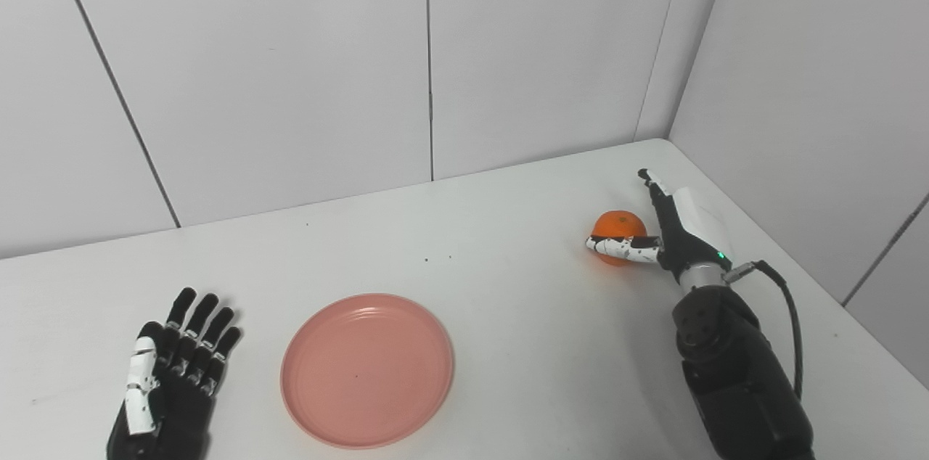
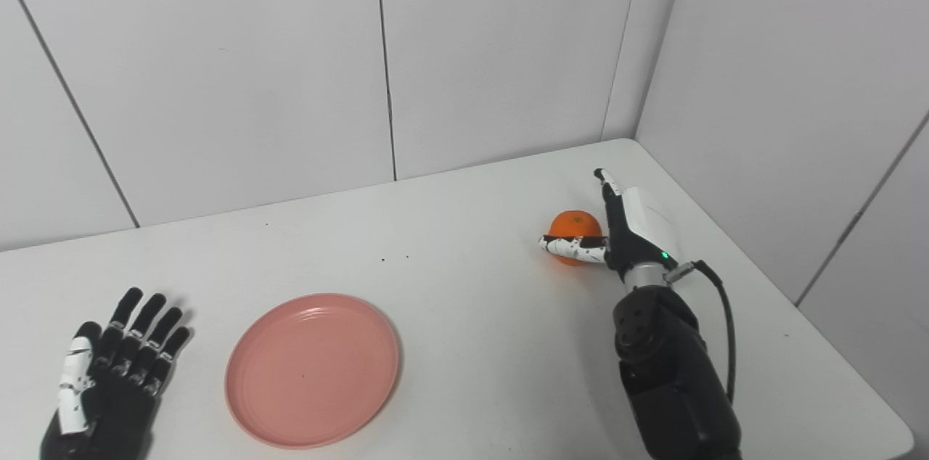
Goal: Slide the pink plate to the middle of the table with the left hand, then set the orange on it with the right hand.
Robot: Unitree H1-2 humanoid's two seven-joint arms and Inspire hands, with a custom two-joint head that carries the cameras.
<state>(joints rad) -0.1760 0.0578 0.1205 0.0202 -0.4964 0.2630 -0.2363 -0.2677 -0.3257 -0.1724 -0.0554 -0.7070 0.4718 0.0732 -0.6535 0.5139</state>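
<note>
The pink plate lies flat on the white table, left of the middle and near the front edge. My left hand rests palm-up just left of the plate, open, fingers spread and apart from the rim. The orange sits on the table at the right. My right hand stands edge-on against its right side, open. Its fingers point straight past the fruit and its thumb crosses in front, so the orange's lower part is hidden.
Grey wall panels close the table at the back and right, meeting in a corner behind the orange. The right forearm and its cable run along the table's right side.
</note>
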